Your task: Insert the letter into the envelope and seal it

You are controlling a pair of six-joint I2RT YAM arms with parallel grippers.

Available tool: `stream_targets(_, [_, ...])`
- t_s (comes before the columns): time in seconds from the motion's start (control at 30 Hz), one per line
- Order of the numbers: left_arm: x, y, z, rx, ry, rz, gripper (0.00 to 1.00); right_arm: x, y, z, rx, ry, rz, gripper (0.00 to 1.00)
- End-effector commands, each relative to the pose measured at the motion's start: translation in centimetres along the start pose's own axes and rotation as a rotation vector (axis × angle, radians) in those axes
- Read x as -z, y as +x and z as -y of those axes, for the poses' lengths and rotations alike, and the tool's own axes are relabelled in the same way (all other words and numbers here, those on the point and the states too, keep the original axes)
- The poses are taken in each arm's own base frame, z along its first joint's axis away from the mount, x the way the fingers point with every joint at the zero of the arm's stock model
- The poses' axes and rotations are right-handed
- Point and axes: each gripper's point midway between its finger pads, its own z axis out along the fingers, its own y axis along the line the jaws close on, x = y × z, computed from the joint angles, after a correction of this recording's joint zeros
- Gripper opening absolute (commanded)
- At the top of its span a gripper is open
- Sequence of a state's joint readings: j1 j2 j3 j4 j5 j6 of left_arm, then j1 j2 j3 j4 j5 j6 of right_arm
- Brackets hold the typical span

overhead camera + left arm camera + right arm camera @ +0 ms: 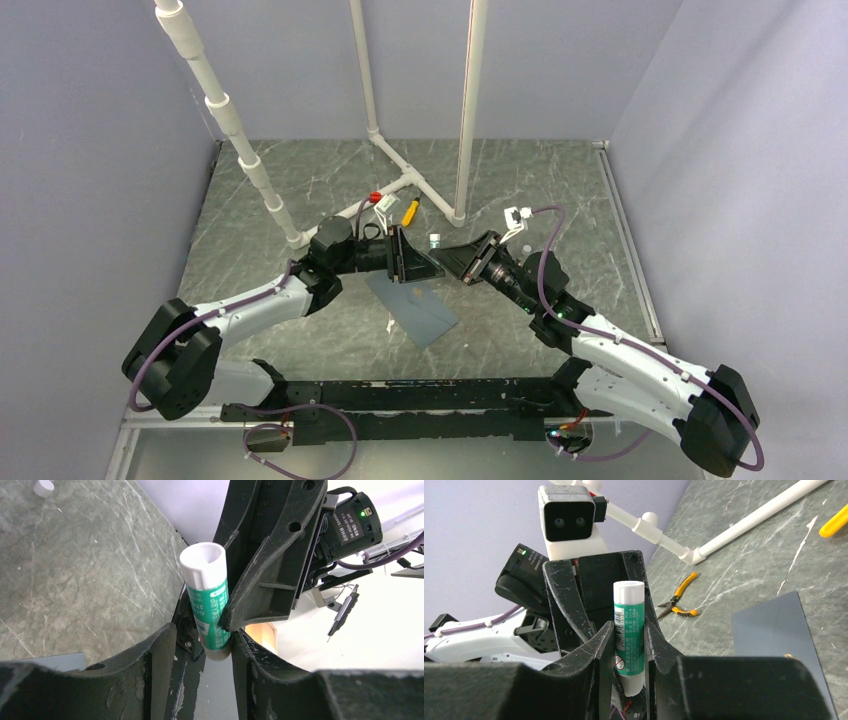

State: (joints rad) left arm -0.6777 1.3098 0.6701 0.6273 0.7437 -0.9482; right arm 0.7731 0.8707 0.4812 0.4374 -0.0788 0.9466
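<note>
While the right gripper (629, 632) pinches the glue stick (628, 610), the left gripper (204, 632) stands around its end; if it presses, I cannot tell. The envelope (425, 315) lies flat on the table (300, 200) below both

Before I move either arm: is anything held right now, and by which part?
The right gripper clamps the glue stick by its green labelled body; the left gripper flanks one end, grip unclear.

Soft, even overhead light fills the top view, and the table (300, 190) carries only faint shadows beneath the arms. In the left wrist view the right background is blown out white. The right tool (629, 625) blurs near its camera, but the glue stick (629, 597) is sharp.
</note>
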Motion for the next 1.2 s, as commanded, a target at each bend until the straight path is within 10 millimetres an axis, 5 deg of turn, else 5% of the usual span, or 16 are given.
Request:
stream_targets(0.0, [0.0,-2.1,2.2,-0.061,0.047,0.065,0.51,0.2,-0.3,-2.0,0.015,-0.082,0.005,0.24])
stream_targets(0.2, [0.1,-2.0,2.6,-0.059,0.076,0.066,0.52,0.2,-0.2,-2.0,0.015,-0.086,-0.004,0.24])
stream_targets(0.43, [0.1,-1.9,2.4,-0.054,0.072,0.064,0.15,0.1,0.1,-2.0,0.032,-0.076,-0.029,0.26])
stream_targets(0.5, [0.0,-1.7,2.2,-0.058,0.063,0.053,0.03,0.1,0.2,-1.6,0.056,-0.046,-0.043,0.33])
stream_targets(0.63, [0.3,-0.6,1.8,-0.133,0.055,-0.019,0.02,0.3,-0.2,-0.5,0.152,0.056,-0.078,0.66])
stream_targets(0.7, [0.5,0.5,1.3,-0.187,0.052,-0.083,0.02,0.4,-0.4,-0.3,0.209,0.095,-0.109,0.71])
stream_targets(0.93, [1.6,2.1,2.0,-0.317,0.096,-0.204,0.02,0.4,-0.5,-0.3,0.295,0.15,-0.194,0.7])
stream_targets(1.17, [1.8,2.1,2.0,-0.333,0.083,-0.205,0.03,0.1,0.4,-0.5,0.296,0.131,-0.252,0.48])
